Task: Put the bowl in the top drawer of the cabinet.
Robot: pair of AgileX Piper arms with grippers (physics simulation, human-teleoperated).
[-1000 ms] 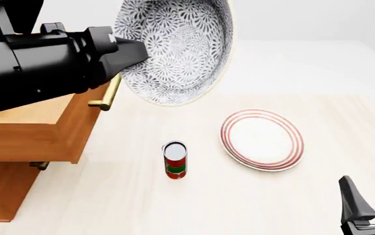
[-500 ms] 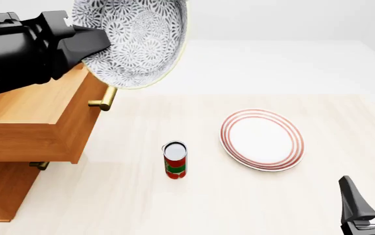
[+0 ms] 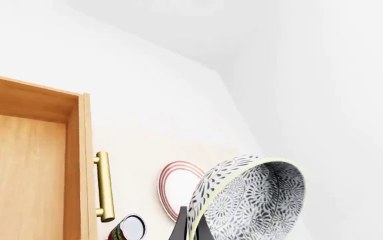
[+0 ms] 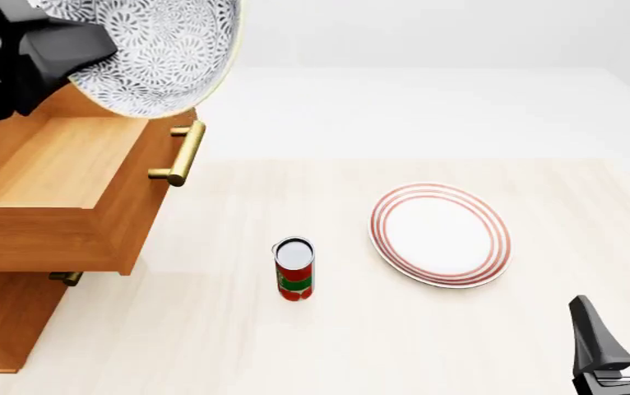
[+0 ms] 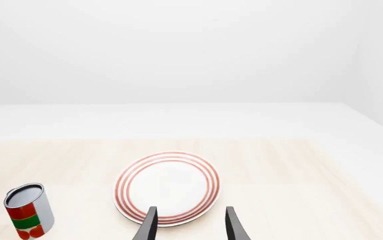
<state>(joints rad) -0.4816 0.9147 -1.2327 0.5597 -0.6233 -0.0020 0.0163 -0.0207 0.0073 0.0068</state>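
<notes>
The bowl (image 4: 150, 49) has swung left across the front view since a second ago, away from the space above the table and over toward the cabinet (image 4: 8, 329), and now it hangs tilted above the far right corner of the open top drawer (image 4: 62, 189). That cabinet fills the left edge, its top drawer pulled out with bare wooden floor showing and the brass handle (image 4: 180, 154) on its front face. Below it, just a sliver of the lower drawer's handle (image 4: 65, 278) peeks out. The table (image 4: 326, 346) stretches pale and wide to the right. Left gripper (image 3: 187, 231) is clamped on the bowl's rim, one dark finger either side of the wall in the left wrist view, bowl on its edge with its patterned inside facing sideways. On the table lies the red-ringed plate (image 4: 440, 234), well apart from the cabinet, and the can (image 4: 294, 269) stands upright between the two. Down at the near right corner, the right gripper (image 5: 189, 227) waits low, fingers apart, nothing between them, pointed at the plate.
</notes>
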